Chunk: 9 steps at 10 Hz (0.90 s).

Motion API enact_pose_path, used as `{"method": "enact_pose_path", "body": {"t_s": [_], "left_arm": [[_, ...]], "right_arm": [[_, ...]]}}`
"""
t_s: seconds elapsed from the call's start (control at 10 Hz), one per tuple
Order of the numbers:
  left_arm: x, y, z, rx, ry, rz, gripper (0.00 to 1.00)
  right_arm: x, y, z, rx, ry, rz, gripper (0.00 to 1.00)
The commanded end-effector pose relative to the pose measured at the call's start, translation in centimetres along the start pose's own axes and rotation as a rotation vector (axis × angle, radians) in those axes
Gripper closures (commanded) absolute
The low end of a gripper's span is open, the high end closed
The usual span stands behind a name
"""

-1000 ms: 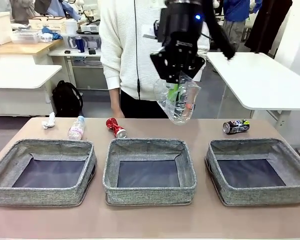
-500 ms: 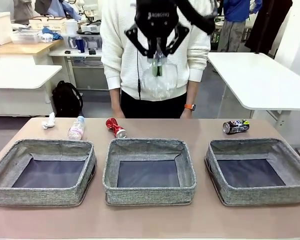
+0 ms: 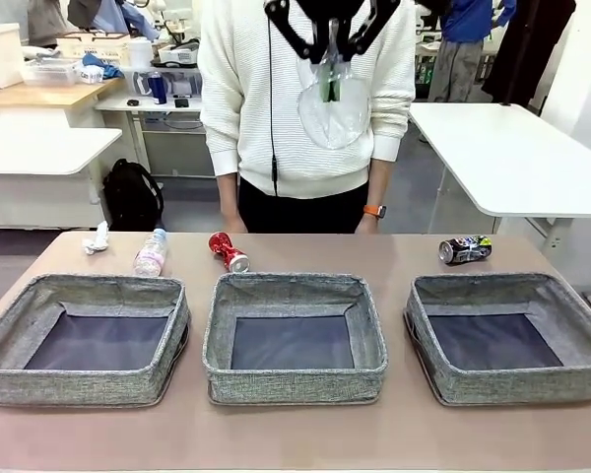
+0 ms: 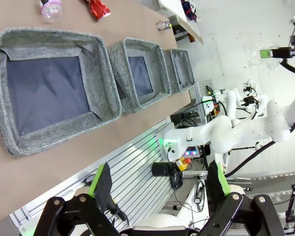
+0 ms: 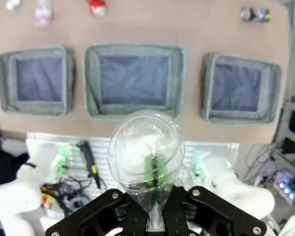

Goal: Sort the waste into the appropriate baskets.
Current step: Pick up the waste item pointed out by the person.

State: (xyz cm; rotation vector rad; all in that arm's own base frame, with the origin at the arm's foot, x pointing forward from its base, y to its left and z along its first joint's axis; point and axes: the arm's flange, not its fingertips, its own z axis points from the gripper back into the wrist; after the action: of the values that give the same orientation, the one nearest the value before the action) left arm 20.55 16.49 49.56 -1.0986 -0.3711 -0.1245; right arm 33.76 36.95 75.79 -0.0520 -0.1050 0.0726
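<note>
The label on the small bottle [image 3: 151,252] is too small to read; the red can [image 3: 229,251] lies near it, behind the baskets [image 3: 294,286]. The right gripper [image 3: 330,71], cut off at the top edge, grips the clear plastic cup high in the air. The left gripper [image 4: 160,186], seen from its wrist, stands wide and empty.

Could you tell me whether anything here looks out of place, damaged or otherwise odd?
The right gripper holds a clear plastic cup high above the table, in front of the person's chest. The red can and the black can lie dented on their sides beyond the baskets. Nothing looks spilled, and the baskets sit straight.
</note>
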Motion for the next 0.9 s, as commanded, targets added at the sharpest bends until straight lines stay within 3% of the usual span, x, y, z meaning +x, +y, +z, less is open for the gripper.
{"method": "enact_pose_path", "body": {"t_s": [0.0, 0.1, 0.8], "left_arm": [[0.1, -0.3, -0.1, -0.016, -0.011, -0.021, 0.00], [0.1, -0.3, -0.1, -0.016, -0.011, -0.021, 0.00], [0.1, -0.3, -0.1, -0.016, -0.011, -0.021, 0.00]], "right_arm": [[0.6, 1.0, 1.4, -0.017, -0.057, -0.004, 0.99], [0.0, 0.0, 0.0, 0.000, 0.000, 0.000, 0.99], [0.0, 0.0, 0.0, 0.000, 0.000, 0.000, 0.99]]}}
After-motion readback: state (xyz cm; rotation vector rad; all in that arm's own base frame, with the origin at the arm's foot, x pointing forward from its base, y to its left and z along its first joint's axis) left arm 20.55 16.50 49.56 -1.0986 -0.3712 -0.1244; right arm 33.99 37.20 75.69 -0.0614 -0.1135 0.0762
